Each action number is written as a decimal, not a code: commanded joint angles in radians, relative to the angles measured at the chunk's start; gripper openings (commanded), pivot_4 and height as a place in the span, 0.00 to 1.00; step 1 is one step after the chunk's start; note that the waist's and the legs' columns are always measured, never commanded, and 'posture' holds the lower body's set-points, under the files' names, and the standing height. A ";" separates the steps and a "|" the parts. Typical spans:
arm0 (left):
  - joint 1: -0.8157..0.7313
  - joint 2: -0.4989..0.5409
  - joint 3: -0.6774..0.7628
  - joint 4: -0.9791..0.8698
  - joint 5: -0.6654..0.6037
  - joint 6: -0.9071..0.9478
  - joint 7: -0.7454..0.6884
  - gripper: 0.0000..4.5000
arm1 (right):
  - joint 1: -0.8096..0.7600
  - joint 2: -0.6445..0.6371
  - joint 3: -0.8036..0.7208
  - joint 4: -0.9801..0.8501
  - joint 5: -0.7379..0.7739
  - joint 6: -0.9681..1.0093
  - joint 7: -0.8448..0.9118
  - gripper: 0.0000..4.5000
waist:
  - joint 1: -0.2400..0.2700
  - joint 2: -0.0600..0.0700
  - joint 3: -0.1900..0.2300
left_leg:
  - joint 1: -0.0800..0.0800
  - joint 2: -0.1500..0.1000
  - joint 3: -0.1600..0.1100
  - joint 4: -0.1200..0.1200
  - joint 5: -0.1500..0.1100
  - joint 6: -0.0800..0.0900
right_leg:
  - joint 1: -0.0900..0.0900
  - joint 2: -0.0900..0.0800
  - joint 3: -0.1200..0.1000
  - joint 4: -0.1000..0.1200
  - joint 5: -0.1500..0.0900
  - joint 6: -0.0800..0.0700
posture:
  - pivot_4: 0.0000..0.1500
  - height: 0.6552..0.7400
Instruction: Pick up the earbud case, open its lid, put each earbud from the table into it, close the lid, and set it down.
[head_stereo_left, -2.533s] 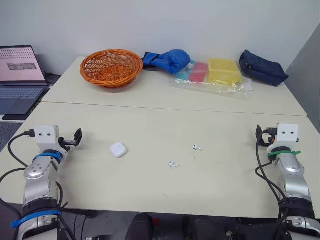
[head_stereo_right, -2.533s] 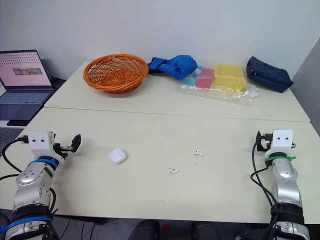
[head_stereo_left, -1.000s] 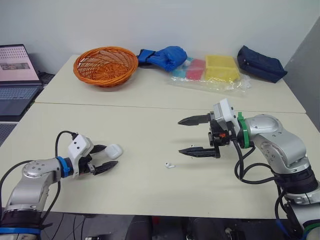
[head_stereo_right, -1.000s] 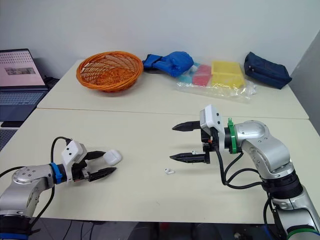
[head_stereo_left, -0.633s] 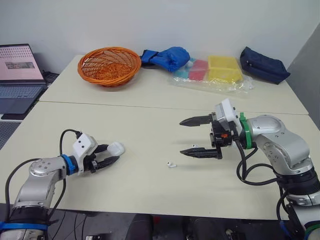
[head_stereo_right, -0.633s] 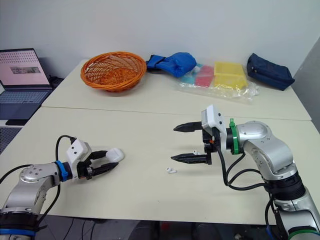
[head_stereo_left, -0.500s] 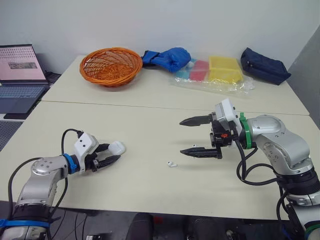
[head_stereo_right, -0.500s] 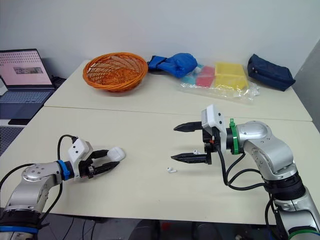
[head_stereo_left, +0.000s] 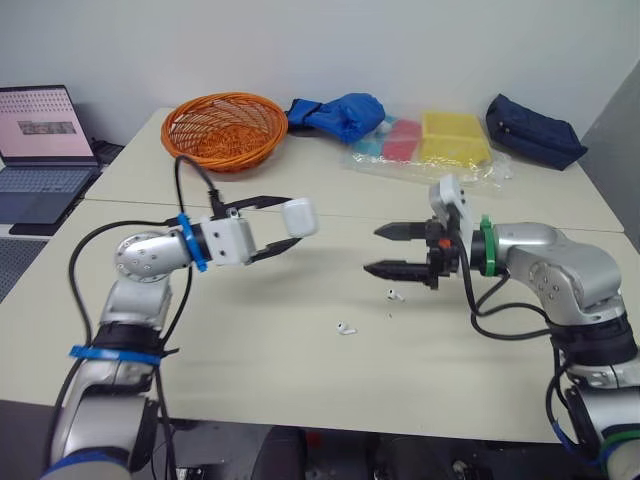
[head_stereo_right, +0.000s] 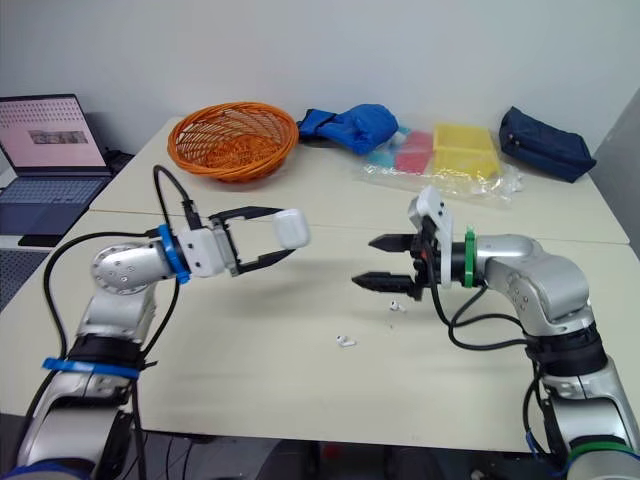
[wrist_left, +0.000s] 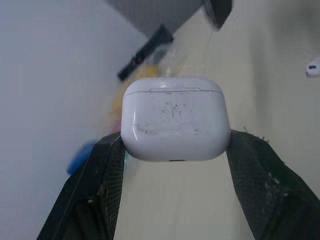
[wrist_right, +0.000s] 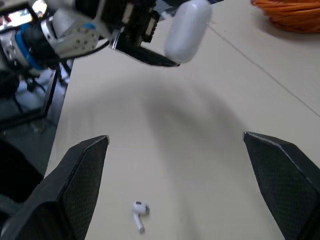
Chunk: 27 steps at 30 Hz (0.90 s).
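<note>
Colours across the cream table (head_stereo_left: 300, 370)
White case (head_stereo_left: 299, 216) with faint grey scuffs, white earbuds (head_stereo_left: 346, 328), orange woven basket (head_stereo_left: 224, 128), blue cloth (head_stereo_left: 340, 113), yellow box (head_stereo_left: 455, 138), navy pouch (head_stereo_left: 535, 130), pink laptop screen (head_stereo_left: 35, 125)

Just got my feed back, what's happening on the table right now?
The left end effector holds the white earbud case up off the table, lid shut. The right end effector hovers open facing it. One earbud lies on the table by the right end effector; the other earbud lies nearer the robot's edge.
</note>
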 joint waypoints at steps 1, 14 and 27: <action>-0.051 -0.020 -0.036 0.083 0.031 -0.211 0.028 0.60 | -0.038 0.045 -0.045 -0.014 0.052 0.115 -0.097 1.00 | -0.006 0.000 0.000 | 0.000 0.000 0.000 0.000 0.000 0.000 | 0.000 0.000 0.000 0.000 0.000 0.000 | 1.00 1.00; -0.136 -0.047 -0.123 0.187 0.045 -0.344 0.092 0.60 | -0.057 0.250 -0.100 -0.056 0.113 0.233 -0.327 1.00 | -0.016 0.000 0.000 | -0.010 0.001 -0.003 0.001 0.000 0.000 | -0.009 0.003 -0.001 0.002 0.000 0.002 | 1.00 1.00; -0.144 -0.037 -0.140 0.193 0.051 -0.353 0.128 0.60 | -0.054 0.285 -0.097 -0.051 0.115 0.235 -0.374 0.72 | -0.016 0.000 0.000 | -0.010 0.001 -0.003 0.001 0.000 0.000 | -0.009 0.004 -0.002 0.002 0.000 0.002 | 1.00 1.00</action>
